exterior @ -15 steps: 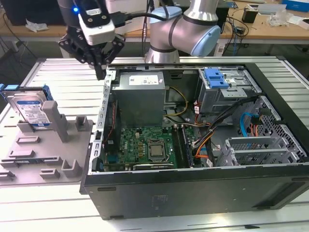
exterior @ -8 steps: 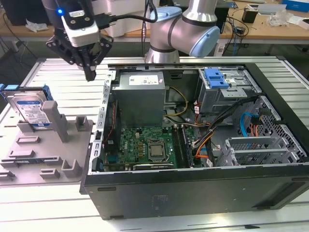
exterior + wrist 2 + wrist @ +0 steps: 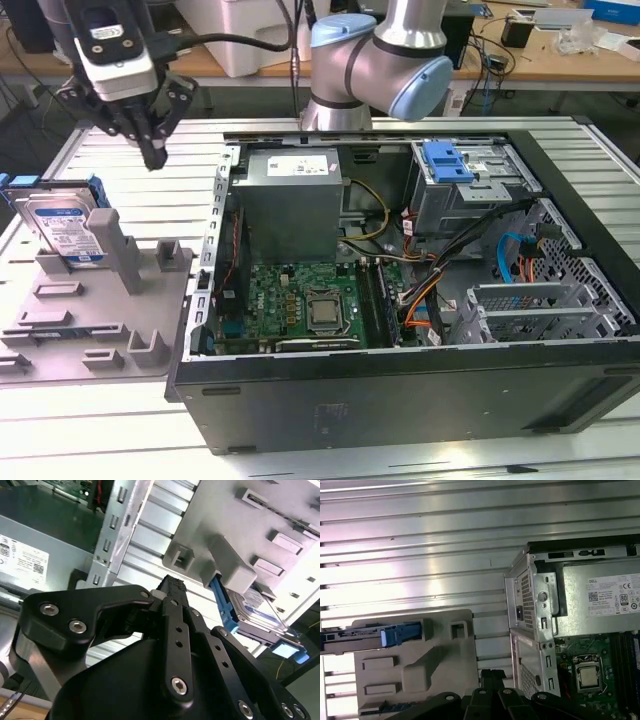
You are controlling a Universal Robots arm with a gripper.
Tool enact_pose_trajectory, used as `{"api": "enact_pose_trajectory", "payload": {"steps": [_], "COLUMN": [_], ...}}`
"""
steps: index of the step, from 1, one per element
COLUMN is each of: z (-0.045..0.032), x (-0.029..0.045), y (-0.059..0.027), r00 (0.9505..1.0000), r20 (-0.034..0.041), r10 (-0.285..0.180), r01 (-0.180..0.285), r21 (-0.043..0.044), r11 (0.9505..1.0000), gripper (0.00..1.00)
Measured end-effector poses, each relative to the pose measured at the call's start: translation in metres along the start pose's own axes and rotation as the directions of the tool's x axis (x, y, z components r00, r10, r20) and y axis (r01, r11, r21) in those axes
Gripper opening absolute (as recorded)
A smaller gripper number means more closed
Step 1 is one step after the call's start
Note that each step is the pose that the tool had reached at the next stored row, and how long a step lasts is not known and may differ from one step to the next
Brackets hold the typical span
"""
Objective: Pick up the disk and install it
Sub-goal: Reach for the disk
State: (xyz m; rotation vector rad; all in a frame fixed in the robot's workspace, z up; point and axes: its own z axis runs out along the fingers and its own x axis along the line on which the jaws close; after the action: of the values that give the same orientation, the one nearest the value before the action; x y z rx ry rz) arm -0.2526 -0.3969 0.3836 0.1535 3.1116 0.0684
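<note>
Disk (image 3: 62,228): stood upright in grey holder (image 3: 100,330) on tabletop (image 3: 190,180), at the exterior view's left of open computer case (image 3: 400,390). Hand (image 3: 153,158): empty, fingers together, hovered above holder, apart from disk.

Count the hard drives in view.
1: the disk stands on edge in the grey holder at the exterior view's left; the drive cage inside the case could hide more.

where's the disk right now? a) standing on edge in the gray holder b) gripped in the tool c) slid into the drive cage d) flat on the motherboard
a: the disk stands on edge in the gray holder, the tool apart from it, gripping nothing.
</note>
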Motion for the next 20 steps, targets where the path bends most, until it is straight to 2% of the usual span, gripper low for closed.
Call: {"api": "enact_pose_trajectory", "payload": {"steps": [1, 3, 6, 7, 14, 15, 17, 19, 20], "z": [0.0000, -0.0001, -0.0003, -0.0004, -0.0009, -0.0010, -0.0011, -0.0011, -0.0010], "x": [0.0044, 0.0086, 0.0190, 0.0214, 0.0440, 0.0503, 0.0564, 0.0693, 0.0728], "y": [-0.0002, -0.0003, 0.0004, 0.0004, 0.0001, 0.0000, -0.0001, 0.0003, 0.0006], "r00": [1.0000, 1.0000, 0.9999, 0.9999, 0.9998, 0.9998, 0.9998, 0.9998, 0.9998], "r20": [0.0001, -0.0002, -0.0126, -0.0139, -0.0140, -0.0140, -0.0139, -0.0138, -0.0138], "r10": [0.002, 0.004, 0.007, 0.008, 0.011, 0.012, 0.014, 0.016, 0.016], "r01": [-0.002, -0.004, -0.007, -0.008, -0.011, -0.012, -0.014, -0.016, -0.016], "r21": [0.0000, 0.0002, 0.0016, 0.0017, 0.0018, 0.0019, 0.0018, 0.0019, 0.0020], "r11": [1.0000, 1.0000, 1.0000, 1.0000, 0.9999, 0.9999, 0.9999, 0.9999, 0.9999], "gripper": [0.11, 0.11, 0.11, 0.11, 0.11, 0.11, 0.11, 0.11, 0.11]}}
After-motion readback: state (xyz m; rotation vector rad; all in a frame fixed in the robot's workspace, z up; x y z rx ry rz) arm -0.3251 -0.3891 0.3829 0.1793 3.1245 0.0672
